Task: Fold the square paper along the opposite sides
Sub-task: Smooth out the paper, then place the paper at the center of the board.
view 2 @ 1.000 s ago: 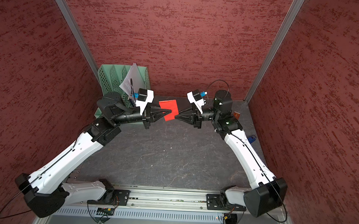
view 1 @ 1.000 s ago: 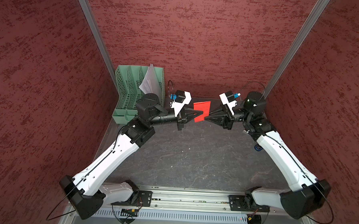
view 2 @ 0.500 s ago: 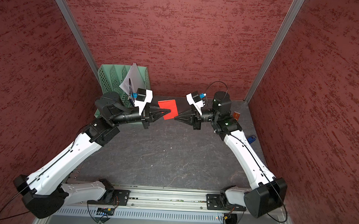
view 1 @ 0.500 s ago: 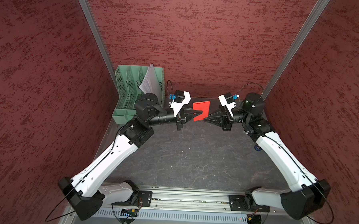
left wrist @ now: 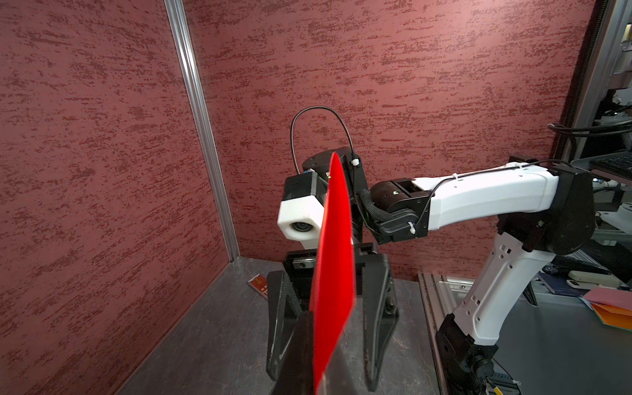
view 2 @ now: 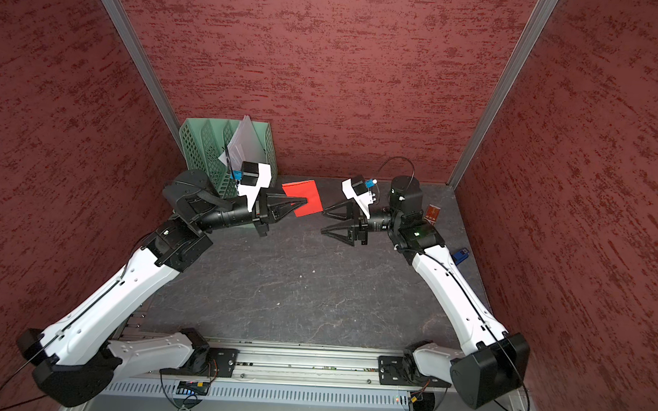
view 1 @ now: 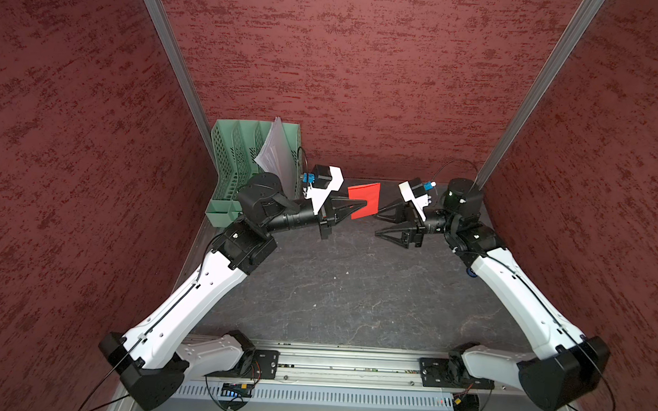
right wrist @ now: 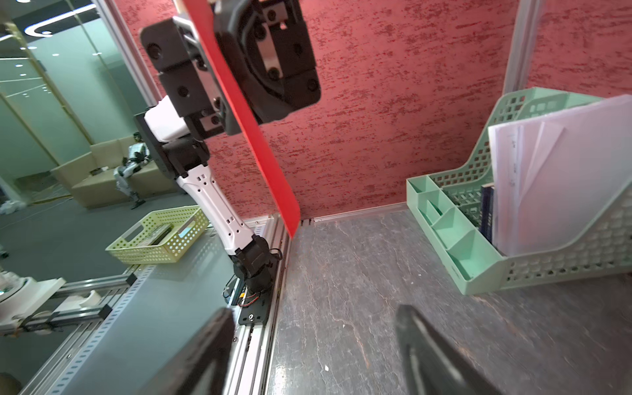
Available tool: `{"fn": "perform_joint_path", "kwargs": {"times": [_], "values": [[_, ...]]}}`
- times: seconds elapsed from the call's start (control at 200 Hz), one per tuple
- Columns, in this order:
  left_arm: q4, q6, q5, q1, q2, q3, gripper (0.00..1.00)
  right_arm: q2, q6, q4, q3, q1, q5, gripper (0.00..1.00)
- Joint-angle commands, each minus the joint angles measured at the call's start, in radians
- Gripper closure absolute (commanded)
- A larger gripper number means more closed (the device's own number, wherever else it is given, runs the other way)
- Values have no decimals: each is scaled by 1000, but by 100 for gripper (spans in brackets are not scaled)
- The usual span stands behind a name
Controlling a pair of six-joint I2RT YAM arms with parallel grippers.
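Dark grey marbled tabletop (view 1: pixel 335 290) is carrying everything, with red textured walls enclosing it on three sides.

Green mesh file organizer (view 1: pixel 238 160) is standing in the back corner on the left arm's side. White paper sheets (view 1: pixel 276 154) are leaning upright in its rear slot; the right wrist view is showing the same stack (right wrist: pixel 564 178) inside the organizer (right wrist: pixel 478 260).

Both arms are reaching inward toward the back middle, and the two pincers are facing each other.

Left pincer (view 1: pixel 363 205) is clenching on the square paper (view 1: pixel 370 195), fingers pressed together on the sheet's near edge. The paper is hanging in the air above the back middle of the tabletop, standing on edge; the left wrist view is seeing it almost edge-on (left wrist: pixel 333 273). Whether it is doubled over, I cannot tell.

Right pincer (view 1: pixel 375 224) is standing released, with its fingers spread wide. It is sitting just beside the paper's free edge, and no contact is showing in either top view (view 2: pixel 322 222).

A small red-brown card (view 2: pixel 432 214) is lying flat near the back corner behind the right arm.

A small blue object (view 2: pixel 460 255) is lying by the right wall; it is too small to identify.
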Motion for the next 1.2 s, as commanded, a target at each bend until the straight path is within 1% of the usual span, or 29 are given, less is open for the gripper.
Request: {"fn": "perform_joint_path", "kwargs": {"times": [0.0,0.075,0.165,0.225,0.311,0.341,0.396,0.461,0.496,0.526,0.606,0.701,0.781,0.937,0.977,1.027,1.052,1.067,1.082,1.137,1.142,1.152,1.157,1.162,1.172,1.192], "values": [[11,-63,-48,22,-19,-55,100,-87,-35,-58,-65,5,292,1],[12,-158,-34,40,-3,-105,100,-143,4,-33,-131,4,535,2],[28,-273,-27,44,18,-200,100,-188,65,-29,-180,5,775,2],[62,-347,-23,44,32,-277,100,-195,106,-50,-189,5,888,2],[148,-455,-59,42,56,-414,100,-192,175,-72,-212,4,996,2],[178,-483,-98,37,67,-462,100,-194,191,-68,-232,4,1017,1],[252,-526,-203,20,86,-552,100,-205,203,-41,-290,5,1041,2],[325,-541,-313,-6,120,-642,100,-227,216,10,-375,4,1080,2],[353,-551,-356,-12,148,-671,100,-235,219,23,-407,4,1097,2],[374,-563,-369,-13,176,-689,100,-241,217,26,-428,4,1105,2],[458,-602,-314,-5,262,-724,100,-241,210,22,-462,5,1125,2],[561,-647,-185,1,390,-737,100,-241,204,25,-487,4,1138,1],[684,-688,-92,5,500,-737,100,-244,202,43,-503,5,1146,1],[819,-757,-44,-6,649,-739,100,-255,197,59,-513,4,1151,1],[840,-771,-38,-8,671,-737,93,-255,190,51,-509,3,1150,1],[863,-785,-44,-8,688,-742,77,-255,180,41,-505,3,1151,2],[867,-790,-47,-7,692,-746,65,-253,175,37,-504,3,1154,1],[866,-792,-49,-7,692,-747,54,-253,173,34,-503,3,1155,2],[863,-793,-52,-6,692,-747,46,-253,170,33,-502,4,1157,1],[839,-790,-64,-3,686,-745,27,-255,166,30,-503,4,1165,2],[837,-789,-65,-3,686,-744,22,-255,166,31,-503,4,1165,1],[831,-788,-67,-3,685,-744,9,-256,165,31,-504,4,1166,2],[828,-788,-69,-3,684,-743,4,-256,165,31,-505,4,1167,1],[825,-787,-71,-3,685,-743,2,-256,165,31,-505,4,1167,2],[817,-785,-73,-3,683,-741,0,-258,165,31,-506,4,1167,1],[803,-782,-77,-1,680,-738,0,-258,162,33,-507,4,1169,1]]}}
